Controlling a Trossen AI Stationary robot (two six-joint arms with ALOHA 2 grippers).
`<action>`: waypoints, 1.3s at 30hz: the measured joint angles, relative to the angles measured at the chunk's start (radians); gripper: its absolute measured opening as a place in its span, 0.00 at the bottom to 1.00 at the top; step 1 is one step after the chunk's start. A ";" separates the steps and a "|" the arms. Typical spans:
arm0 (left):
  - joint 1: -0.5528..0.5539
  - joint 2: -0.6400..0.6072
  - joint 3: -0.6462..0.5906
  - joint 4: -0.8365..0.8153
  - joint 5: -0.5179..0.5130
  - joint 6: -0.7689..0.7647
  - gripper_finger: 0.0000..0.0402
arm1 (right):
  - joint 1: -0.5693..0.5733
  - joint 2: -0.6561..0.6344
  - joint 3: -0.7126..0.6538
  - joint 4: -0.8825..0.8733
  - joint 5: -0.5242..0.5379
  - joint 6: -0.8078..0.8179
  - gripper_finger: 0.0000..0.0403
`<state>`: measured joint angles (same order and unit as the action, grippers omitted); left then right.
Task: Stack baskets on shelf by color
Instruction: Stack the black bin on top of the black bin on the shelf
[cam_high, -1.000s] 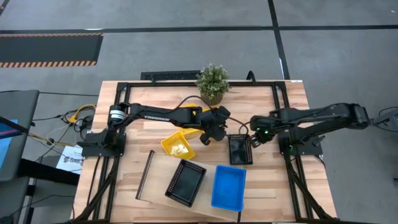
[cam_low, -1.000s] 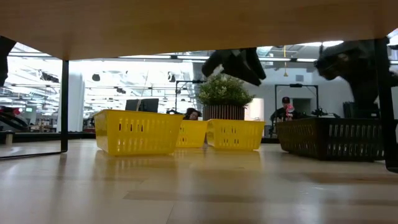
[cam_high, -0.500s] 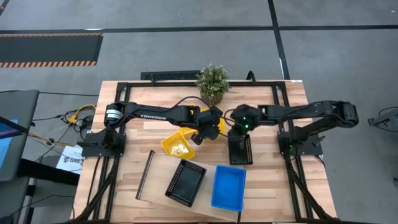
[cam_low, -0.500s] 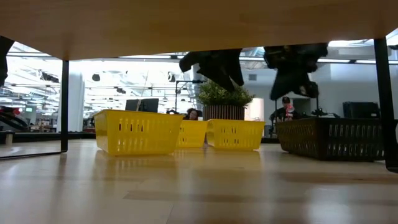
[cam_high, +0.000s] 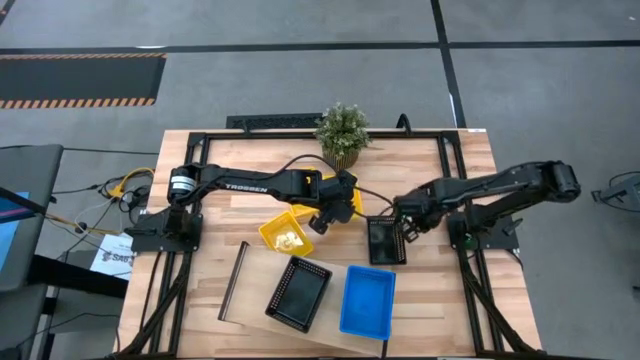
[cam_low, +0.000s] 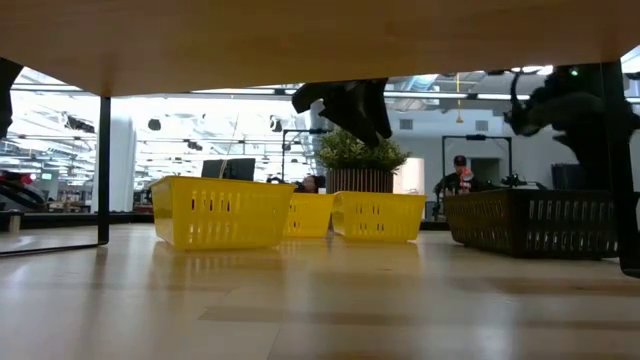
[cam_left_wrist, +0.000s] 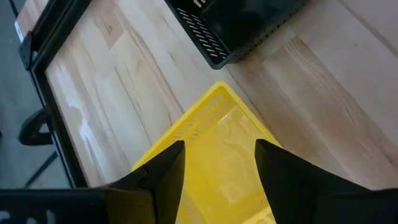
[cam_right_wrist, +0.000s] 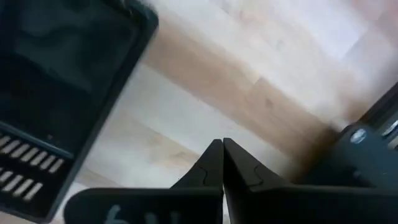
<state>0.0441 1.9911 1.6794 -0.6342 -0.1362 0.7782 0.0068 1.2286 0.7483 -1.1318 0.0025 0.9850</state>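
Seen from above, the left gripper (cam_high: 322, 222) hung over the near part of a yellow basket (cam_high: 285, 233) near the middle of the table (cam_high: 250, 195), its jaws spread apart with the basket's open interior showing between them in the left wrist view. The right gripper (cam_high: 403, 222) hovered just beside the far right corner of a black mesh basket (cam_high: 384, 240), its jaws pressed together and grasping nothing (the right wrist view showed bare wood past the tips). On the shelf (cam_high: 250, 310), which lay along the near edge of the table, stood another black mesh basket (cam_high: 299, 293) and a blue basket (cam_high: 367, 300) side by side. A potted plant (cam_high: 342, 134) stood at the far edge. At table height, three yellow baskets (cam_low: 220, 211) lined up before the plant.
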 joint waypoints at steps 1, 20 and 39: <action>0.000 0.000 0.000 0.000 0.000 -0.016 0.46 | 0.012 0.012 -0.015 0.028 -0.001 0.012 0.04; 0.000 0.002 0.001 -0.029 0.202 -0.051 0.46 | -0.146 0.089 -0.008 0.589 -0.080 -0.234 0.03; -0.007 0.008 -0.087 0.008 0.333 -0.797 0.44 | -0.151 0.039 -0.008 0.426 -0.080 -0.236 0.05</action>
<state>0.0373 1.9995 1.5921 -0.6262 0.1970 -0.0188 -0.1440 1.2671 0.7399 -0.7059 -0.0776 0.7490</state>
